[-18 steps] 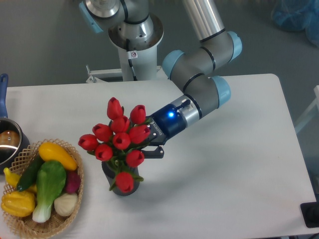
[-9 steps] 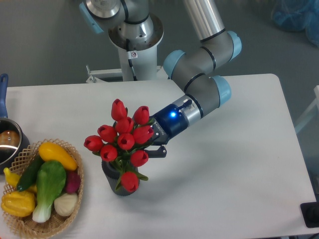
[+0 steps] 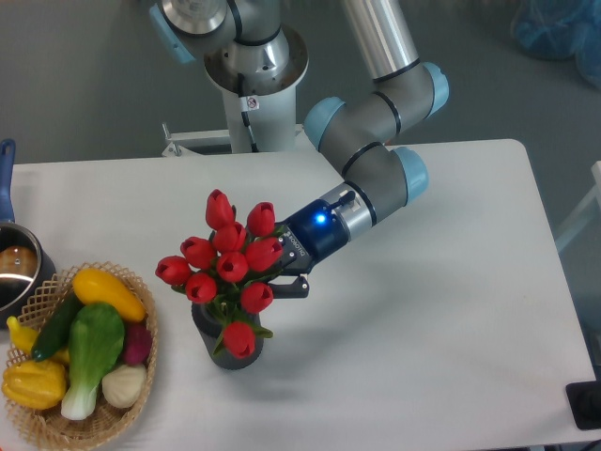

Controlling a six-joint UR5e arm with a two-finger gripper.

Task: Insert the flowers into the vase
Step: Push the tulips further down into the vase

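The flowers (image 3: 227, 262), a bunch of red tulip buds on green stems, stand upright with their stems down in the vase (image 3: 206, 333). The vase is small, dark grey and round, and the buds and leaves hide most of it, including its mouth. My gripper (image 3: 282, 281) reaches in from the right at stem height, just above the vase rim. It looks shut on the stems; one dark finger (image 3: 297, 287) shows beside the bunch and the other is hidden behind the buds.
A wicker basket (image 3: 47, 427) of green, yellow and purple vegetables sits at the front left. A metal pot (image 3: 13, 268) with a blue handle is cut off by the left edge. The arm's base (image 3: 254, 89) stands behind the table.
The bunch and the gripper have swayed slightly to the right and back to the left, ending a little lower in the vase. The hold on the stems has not changed.
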